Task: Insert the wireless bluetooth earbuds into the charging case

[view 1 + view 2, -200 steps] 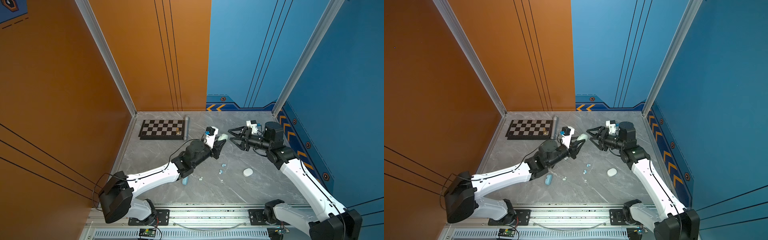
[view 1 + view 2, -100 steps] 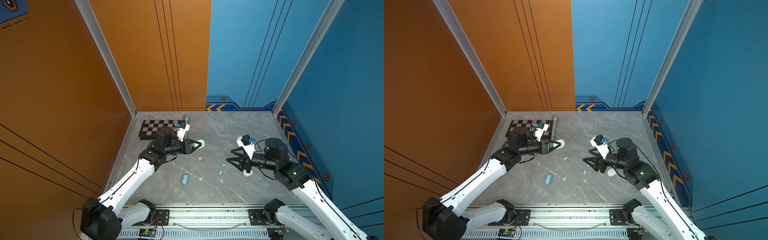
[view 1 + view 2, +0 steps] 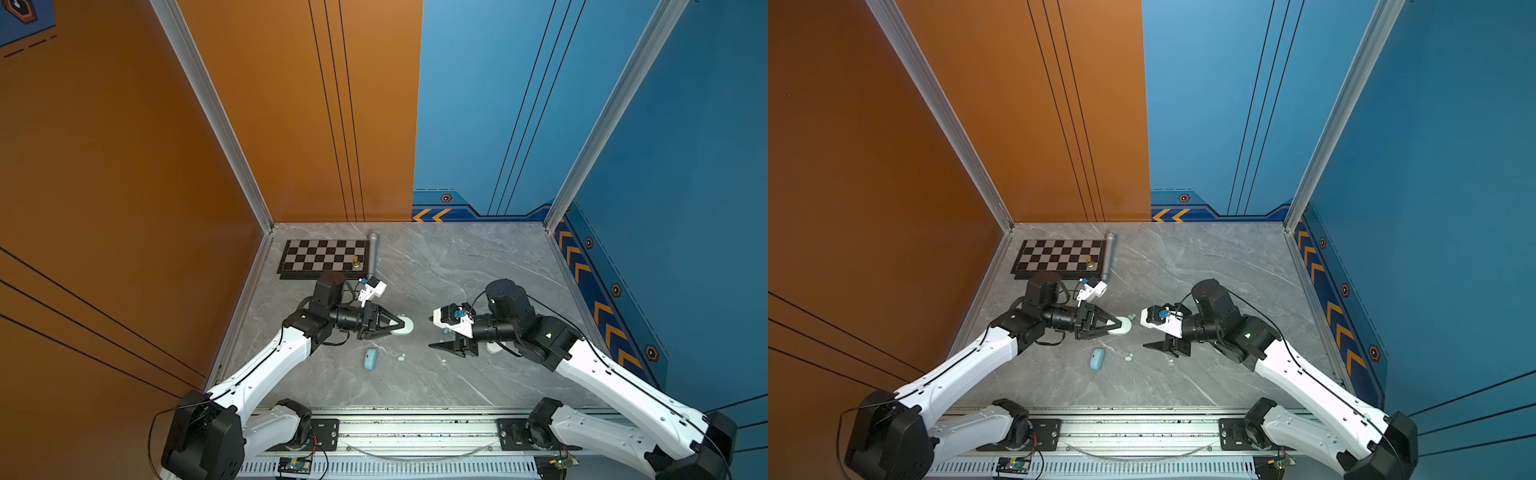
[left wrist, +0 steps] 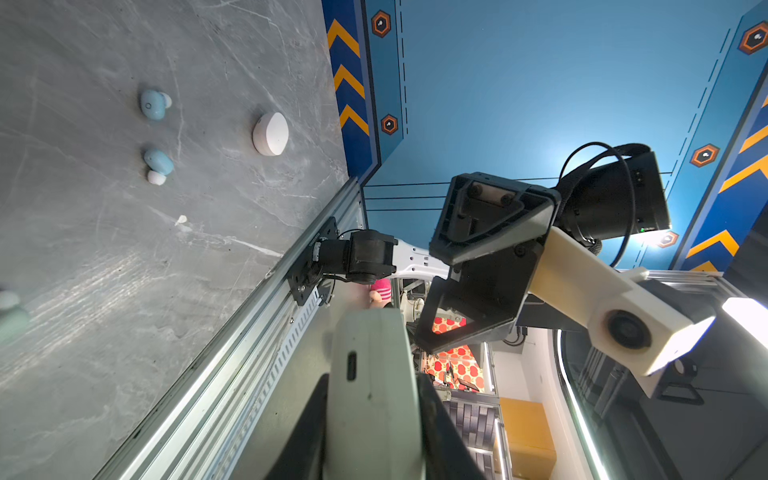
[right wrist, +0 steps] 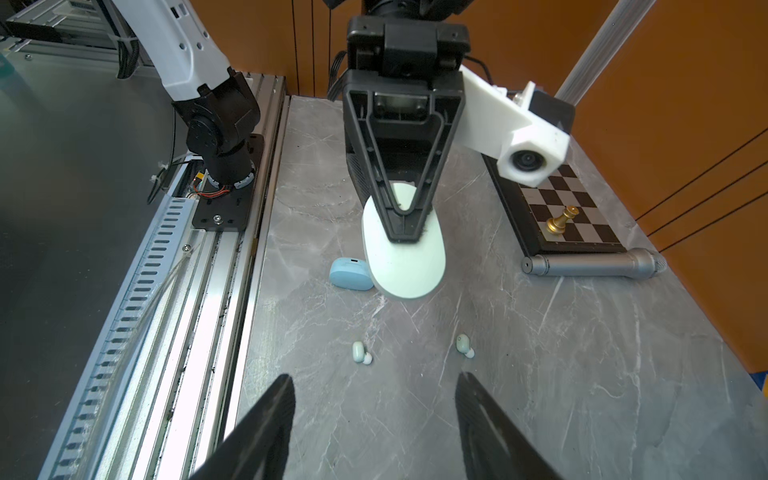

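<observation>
My left gripper [image 3: 398,323] is shut on a pale mint charging case [image 3: 407,325], held edge-on above the table's middle; the case [image 4: 374,395] fills the gap between the fingers in the left wrist view. My right gripper [image 5: 376,380] faces it, open and empty; only its lower finger [image 3: 442,345] shows in a top view. Two mint earbuds [image 5: 360,352] [image 5: 464,345] lie on the table between the grippers. Two pale blue earbuds [image 4: 153,104] [image 4: 158,164] lie further right. The held case [image 5: 405,257] also shows in the right wrist view.
A closed blue case [image 3: 370,359] lies near the front, left of centre. A white case [image 4: 271,134] sits by the right arm. A chessboard [image 3: 324,257] with a gold pawn [image 3: 355,262] and a grey cylinder [image 3: 372,255] lie at the back left.
The left gripper has come toward the front with the mint case still in it. The right gripper has dropped lower and moved left toward the case, staying open.
</observation>
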`<state>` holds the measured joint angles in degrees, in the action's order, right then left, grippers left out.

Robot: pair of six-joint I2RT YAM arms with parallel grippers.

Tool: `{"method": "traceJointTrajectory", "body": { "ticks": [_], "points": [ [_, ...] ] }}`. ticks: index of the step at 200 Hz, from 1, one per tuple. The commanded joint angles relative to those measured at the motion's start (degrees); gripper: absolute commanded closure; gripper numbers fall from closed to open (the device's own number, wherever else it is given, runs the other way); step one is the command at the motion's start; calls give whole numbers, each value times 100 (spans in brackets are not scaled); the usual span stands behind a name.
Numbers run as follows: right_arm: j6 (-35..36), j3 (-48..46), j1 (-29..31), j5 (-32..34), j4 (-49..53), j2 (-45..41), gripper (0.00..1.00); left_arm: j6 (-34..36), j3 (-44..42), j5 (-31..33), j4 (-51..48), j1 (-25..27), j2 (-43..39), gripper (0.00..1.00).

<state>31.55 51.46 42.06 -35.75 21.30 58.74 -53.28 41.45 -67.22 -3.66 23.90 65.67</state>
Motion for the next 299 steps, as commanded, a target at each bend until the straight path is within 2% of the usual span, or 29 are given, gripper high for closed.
{"method": "traceJointTrajectory", "body": {
  "ticks": [1, 78, 133, 169, 215, 235, 256, 268, 281, 299],
  "points": [
    [23, 276, 39, -3, -483, 207, 36, -69, 15, -301, 117, 75, 59, 100],
    [25, 531, 437, -11, -657, 924, 37, -95, 36, -307, 97, 98, 8, 100],
    [0, 610, 586, 119, -696, 1198, 56, -104, 21, -345, 92, 115, -26, 100],
    [75, 624, 609, 226, -693, 1263, 58, -79, 43, -345, 44, 115, -24, 100],
    [131, 620, 631, 323, -695, 1219, 73, 205, 245, -264, -337, 115, -2, 99],
    [132, 612, 634, 350, -696, 1207, 76, 204, 326, -225, -337, 99, 2, 84],
    [62, 644, 628, 344, -673, 1189, 77, 310, 389, -175, -332, 103, -64, 52],
    [8, 676, 612, 312, -630, 1175, 77, 511, 424, -46, -384, 91, -198, 40],
    [-31, 715, 584, 284, -532, 1137, 78, 783, 425, 136, -429, 63, -417, 32],
    [-155, 754, 529, 221, -408, 1055, 78, 1223, 375, 504, -497, -27, -800, 27]
  ]
}}
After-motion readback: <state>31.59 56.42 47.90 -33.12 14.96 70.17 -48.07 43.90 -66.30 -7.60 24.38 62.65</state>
